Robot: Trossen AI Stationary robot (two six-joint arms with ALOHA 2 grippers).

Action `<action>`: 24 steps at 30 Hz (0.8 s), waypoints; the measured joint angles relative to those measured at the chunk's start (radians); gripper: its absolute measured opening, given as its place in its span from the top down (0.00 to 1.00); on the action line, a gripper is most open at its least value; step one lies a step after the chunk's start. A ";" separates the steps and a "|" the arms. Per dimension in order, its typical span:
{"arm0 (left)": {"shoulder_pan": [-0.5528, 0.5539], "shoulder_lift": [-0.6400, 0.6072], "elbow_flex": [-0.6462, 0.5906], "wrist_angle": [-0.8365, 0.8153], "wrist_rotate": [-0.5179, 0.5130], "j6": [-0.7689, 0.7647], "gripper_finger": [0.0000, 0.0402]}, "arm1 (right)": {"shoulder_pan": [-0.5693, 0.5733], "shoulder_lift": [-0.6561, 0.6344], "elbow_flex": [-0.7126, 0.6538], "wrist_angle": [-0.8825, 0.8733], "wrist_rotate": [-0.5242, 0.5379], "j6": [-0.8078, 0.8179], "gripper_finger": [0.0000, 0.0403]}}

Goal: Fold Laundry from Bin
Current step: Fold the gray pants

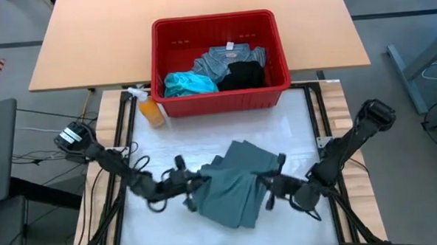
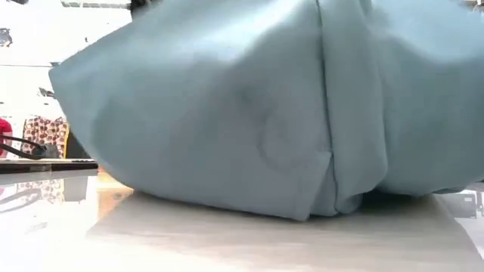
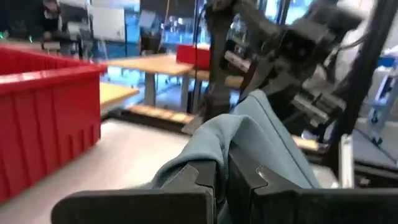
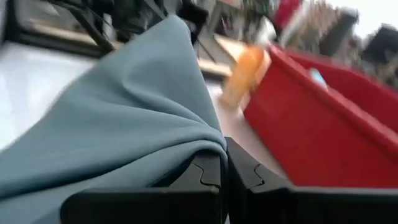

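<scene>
**Grey-green shirt pinched at both sides, slack between my arms**

Grey-green garment [image 1: 232, 182] hangs between my grippers above the white table [image 1: 292, 127], in front of the red bin [image 1: 221, 96]. I have my left gripper [image 1: 195, 184] clamped shut on its left edge and my right gripper [image 1: 269, 182] closed on its right edge. Its long axis runs between them, so I judge spreading means pulling apart sideways.
</scene>
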 joint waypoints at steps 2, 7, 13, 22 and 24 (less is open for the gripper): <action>0.082 0.000 0.000 -0.070 0.058 -0.057 1.00 | -0.008 -0.046 0.000 -0.207 0.008 0.181 0.94; 0.256 0.000 0.000 -0.105 0.222 -0.084 1.00 | -0.013 -0.079 0.000 -0.634 0.008 0.532 0.94; 0.397 0.000 0.000 -0.107 0.379 -0.123 1.00 | -0.041 -0.079 0.000 -0.801 0.003 0.621 0.94; 0.355 0.000 0.084 -0.132 0.476 -0.081 1.00 | -0.043 -0.079 0.136 -0.822 -0.052 0.433 0.94; 0.334 0.000 0.151 -0.217 0.479 -0.042 1.00 | -0.035 -0.079 0.181 -0.861 -0.073 0.428 0.94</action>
